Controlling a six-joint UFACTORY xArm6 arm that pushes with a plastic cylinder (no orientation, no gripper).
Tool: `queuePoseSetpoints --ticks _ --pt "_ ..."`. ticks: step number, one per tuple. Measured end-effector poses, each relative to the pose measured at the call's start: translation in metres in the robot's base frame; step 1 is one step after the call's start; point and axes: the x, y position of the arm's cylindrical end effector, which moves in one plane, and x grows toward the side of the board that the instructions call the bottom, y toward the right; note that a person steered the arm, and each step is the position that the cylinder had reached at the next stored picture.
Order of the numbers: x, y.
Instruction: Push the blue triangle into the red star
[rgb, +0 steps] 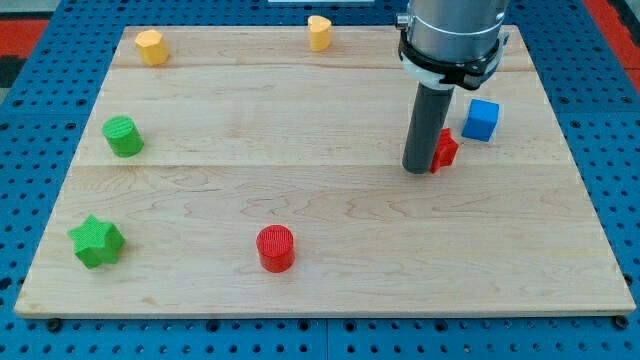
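**Rod beside a red block at the far right of the board**

My arm ended in a plain dark rod with no claw to open or close, so nothing was gripped. My tip (418, 170) rested on the wooden board (330, 260) in its right half, touching or just beside the left edge of a small red block (446, 148). The rod hid part of that block, so I could not tell whether it was a star. A blue block (482, 119) stood just to the right of the red one and a little farther back, close to it; whether they touched I could not tell. It looked more like a cube than a triangle from this angle.

The remaining blocks lay well apart from my tip. A red cylinder (276, 248) stood near the front edge, left of the middle. A green star (96, 241) sat at the near left corner, and a green cylinder (123, 136) lay farther back along the left side. An orange block (151, 47) sat at the far left corner, and a second orange block (319, 32) lay at the far edge near the middle.

No container showed anywhere; every block sat directly on the bare wood. The board lay on a blue perforated base (40, 130).
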Motion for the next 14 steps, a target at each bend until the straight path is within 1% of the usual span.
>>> queuePoseSetpoints --ticks 1,2,3,5,6,7,8,10,11,12,13,14 --pt "0.0 0.0" --pt "-0.002 -0.015" --pt "-0.009 -0.048" --pt "-0.168 -0.001" --pt "-0.206 0.01" --pt "-0.246 0.004" --pt "-0.257 0.009" --pt "-0.256 0.079" --pt "-0.256 0.089" --pt "-0.256 0.148" --pt "-0.237 0.14" --pt "-0.233 0.062"
